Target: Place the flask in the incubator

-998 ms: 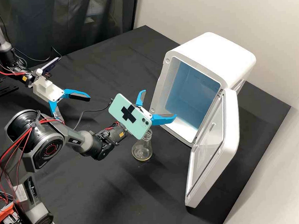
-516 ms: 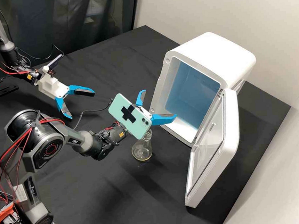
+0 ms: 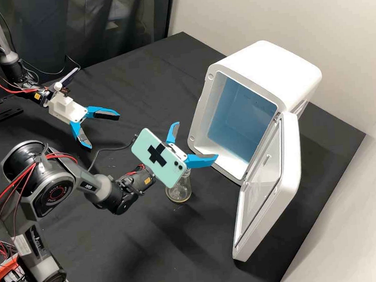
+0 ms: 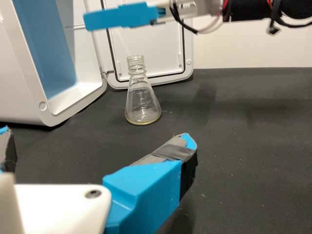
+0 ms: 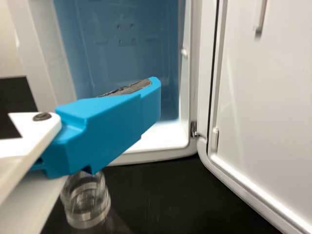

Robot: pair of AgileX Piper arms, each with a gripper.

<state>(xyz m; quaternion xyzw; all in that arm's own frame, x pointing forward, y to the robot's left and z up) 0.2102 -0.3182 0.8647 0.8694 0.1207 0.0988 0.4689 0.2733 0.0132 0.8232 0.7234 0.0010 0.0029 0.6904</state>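
Observation:
A clear conical flask point(image 3: 179, 191) stands upright on the black bench, in front of the open white incubator point(image 3: 274, 70) with its blue inside. My right gripper point(image 3: 190, 147) hangs open just above the flask's neck, not touching it. In the right wrist view the flask's mouth point(image 5: 87, 204) sits below a blue finger point(image 5: 114, 119). My left gripper point(image 3: 95, 126) is open and holds nothing, well back from the flask towards the bench's far left. The left wrist view shows the flask point(image 4: 142, 100) beyond its own open gripper point(image 4: 95, 144).
The incubator's door point(image 3: 266, 182) is swung wide open, standing to the right of the flask. A mint-green phone point(image 3: 158, 157) is mounted on the right arm's wrist. Cables and arm bases crowd the bench's left side.
My right gripper has sunk a little and shifted left, closer over the flask's neck. The left gripper moved slightly right, then stayed put. The flask has not moved.

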